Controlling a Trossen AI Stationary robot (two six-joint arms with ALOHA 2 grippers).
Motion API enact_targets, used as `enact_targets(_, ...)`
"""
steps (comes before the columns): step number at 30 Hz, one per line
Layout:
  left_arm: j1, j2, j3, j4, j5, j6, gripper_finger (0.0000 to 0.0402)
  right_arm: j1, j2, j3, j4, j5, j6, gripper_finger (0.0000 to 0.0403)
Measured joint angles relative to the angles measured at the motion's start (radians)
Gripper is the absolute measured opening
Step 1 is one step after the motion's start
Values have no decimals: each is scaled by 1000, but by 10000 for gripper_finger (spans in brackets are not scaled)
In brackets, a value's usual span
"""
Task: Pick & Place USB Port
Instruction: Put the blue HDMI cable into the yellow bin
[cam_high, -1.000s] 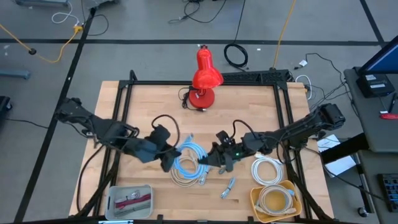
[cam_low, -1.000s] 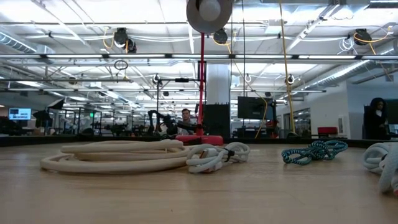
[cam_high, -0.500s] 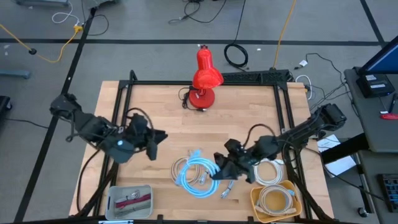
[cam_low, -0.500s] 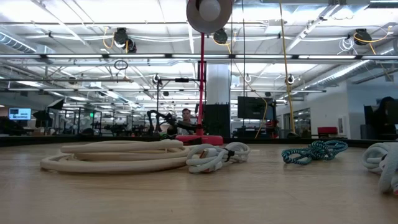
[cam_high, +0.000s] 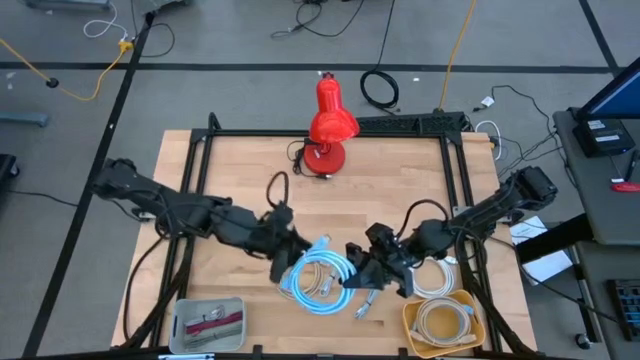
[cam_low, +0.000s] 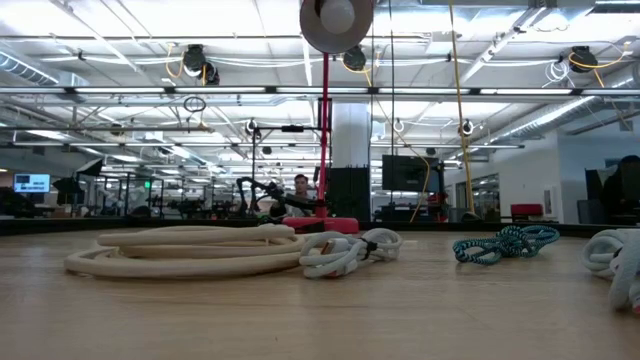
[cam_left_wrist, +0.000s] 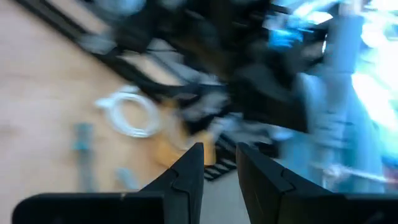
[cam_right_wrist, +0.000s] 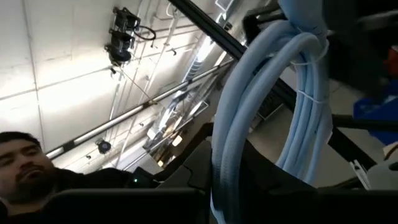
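right gripper (cam_high: 352, 280) grips blue cable (cam_high: 322, 282), its ends hidden.

Left gripper (cam_high: 283, 243) swung back beside blue cable (cam_high: 325, 280).

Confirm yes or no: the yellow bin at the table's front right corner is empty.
No, the yellow bin holds a coiled white cable, seen in the high view.
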Motion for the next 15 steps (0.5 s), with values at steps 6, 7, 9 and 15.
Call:
enact_targets(6,-28,17,-37,193,112,-30,97,2,-2,2,-73,27,0,29)
enact_targets(7,-35,17,-37,194,103,-39,97,2,-2,2,-86,41,4,29)
enact_targets(9,-48,17,-37,196,86,-51,97,1,-2,3,-109,64,12,30)
enact_targets(15,-72,17,-37,208,-1,-85,97,-2,-3,3,-167,146,15,30)
